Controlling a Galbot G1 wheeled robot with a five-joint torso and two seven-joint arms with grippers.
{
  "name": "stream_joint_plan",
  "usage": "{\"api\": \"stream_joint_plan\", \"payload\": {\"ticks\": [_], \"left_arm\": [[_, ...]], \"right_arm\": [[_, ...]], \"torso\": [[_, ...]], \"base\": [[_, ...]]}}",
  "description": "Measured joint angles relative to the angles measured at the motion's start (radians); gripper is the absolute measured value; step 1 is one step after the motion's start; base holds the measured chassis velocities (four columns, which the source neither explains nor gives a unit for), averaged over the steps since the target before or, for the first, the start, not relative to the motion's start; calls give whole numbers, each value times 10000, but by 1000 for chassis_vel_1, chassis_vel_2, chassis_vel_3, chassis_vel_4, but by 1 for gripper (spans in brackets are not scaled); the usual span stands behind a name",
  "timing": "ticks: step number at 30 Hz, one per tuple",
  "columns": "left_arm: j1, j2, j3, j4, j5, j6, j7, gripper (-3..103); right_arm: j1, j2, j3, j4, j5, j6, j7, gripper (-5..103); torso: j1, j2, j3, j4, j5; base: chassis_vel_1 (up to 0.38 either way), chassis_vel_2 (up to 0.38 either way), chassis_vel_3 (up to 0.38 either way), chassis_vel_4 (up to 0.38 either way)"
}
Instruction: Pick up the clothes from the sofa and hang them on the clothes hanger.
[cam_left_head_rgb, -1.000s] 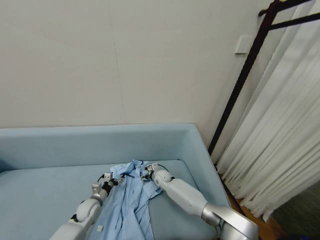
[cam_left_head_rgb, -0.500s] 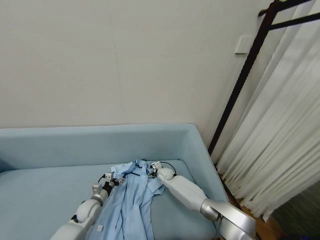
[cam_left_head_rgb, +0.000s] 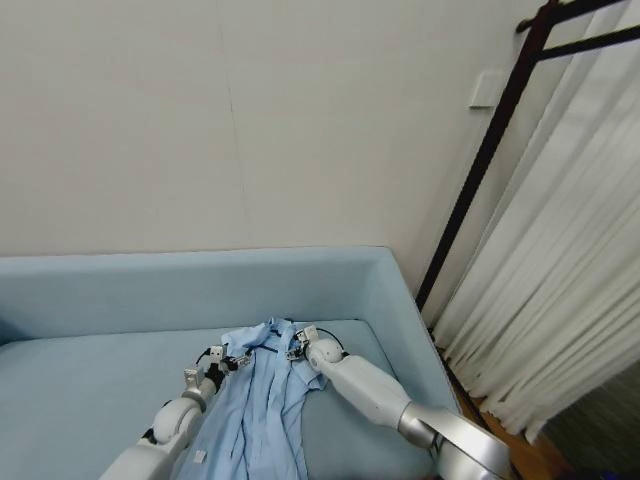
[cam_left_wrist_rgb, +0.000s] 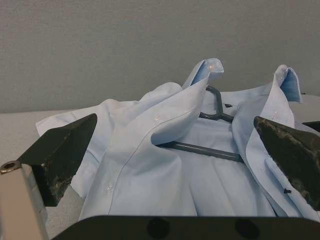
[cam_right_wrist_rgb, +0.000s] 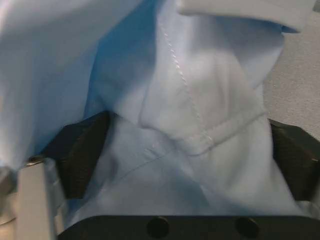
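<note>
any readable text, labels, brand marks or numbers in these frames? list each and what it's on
None can be read in any view.
shirt: no tag or print showing, just buttons and stitching.
hanger: no marking.
wall plate: blank.
square patch on the left arm: too small to read.
left gripper and right gripper, both at the shirt's collar: no lettering visible.

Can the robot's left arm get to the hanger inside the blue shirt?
Probably yes. The left gripper is open and faces the shirt. The middle of the hanger lies bare between the collar flaps, with nothing over it. The right gripper sits open at the shirt's other side.
</note>
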Motion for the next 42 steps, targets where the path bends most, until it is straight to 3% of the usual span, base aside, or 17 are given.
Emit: {"api": "stream_joint_plan", "payload": {"ticks": [2, 3, 4, 7, 10, 12, 16, 18, 22, 24, 25, 30, 34, 42], "left_arm": [[0, -1, -2, 17, 0, -13, 12, 100], [-7, -6, -5, 63, 0, -31, 30, 100], [-25, -15, -5, 94, -1, -40, 38, 100], [-118, -47, 37, 142, -1, -50, 52, 100], [-177, -58, 73, 151, -1, -50, 57, 100], [-213, -65, 94, 154, -2, -51, 58, 100], [-225, -50, 109, 156, -5, -50, 58, 100], [-222, -41, 110, 157, -6, -49, 59, 100], [-199, -12, 111, 115, -10, -37, 61, 100], [-199, -6, 111, 106, -11, -33, 62, 100], [-199, 16, 105, 93, -16, -25, 62, 100], [-185, 28, 92, 68, -23, -22, 62, 100], [-172, 0, 96, 52, -24, -22, 63, 100], [-195, 48, 134, -47, -27, -7, 67, 100]], "right_arm": [[1, -10, -1, -5, -7, 9, -16, 86], [6, -61, -10, -9, -36, 30, -79, 76], [10, -91, -15, -29, -71, 48, -120, 76], [17, -154, -19, -102, -210, 180, -271, 60], [17, -182, -19, -121, -368, 260, -357, 54], [14, -185, -20, -143, -587, 372, -392, 43], [-61, -391, -191, -60, -1953, 942, -827, 33], [-120, -506, -259, 61, -2714, 1243, -1066, 21], [-291, -505, -239, 222, -3139, 1414, -932, 5], [-330, -515, -231, 270, -3235, 1467, -886, 5], [-445, -589, -200, 440, -3620, 1672, -743, 2], [-689, -953, -107, 1022, -5169, 2301, -432, 2], [-838, -1220, -52, 1427, -5725, 2563, -141, 2], [-980, -1416, -226, 1785, -4763, 2174, -70, 2]], "torso": [[0, 0, 0, 0, 1], [0, 0, 0, 1, 1], [0, 0, 0, 1, 0], [0, 0, 0, 1, 1], [0, -1, 0, 0, 0], [0, 0, 0, 0, 1], [0, 0, 1, 1, 1], [0, 0, 0, -5, -2], [1, -1, 1, -1, 0], [1, -1, 1, 2, 0], [0, -1, 1, 2, 0], [1, 0, 1, -1, 0], [0, -1, 1, -1, 0], [1, 0, 0, -1, 0]], "base": [[0, 0, 0, 0], [0, 0, 0, 0], [0, 0, 0, 0], [0, 0, 0, 0], [0, 0, 0, 0], [0, 0, 0, 0], [0, 0, 0, 0], [0, 0, 0, 0], [0, 0, 0, 0], [0, 0, 0, 0], [0, 0, 0, 0], [0, 0, 0, 0], [0, 0, 0, 0], [0, 0, 0, 0]]}}
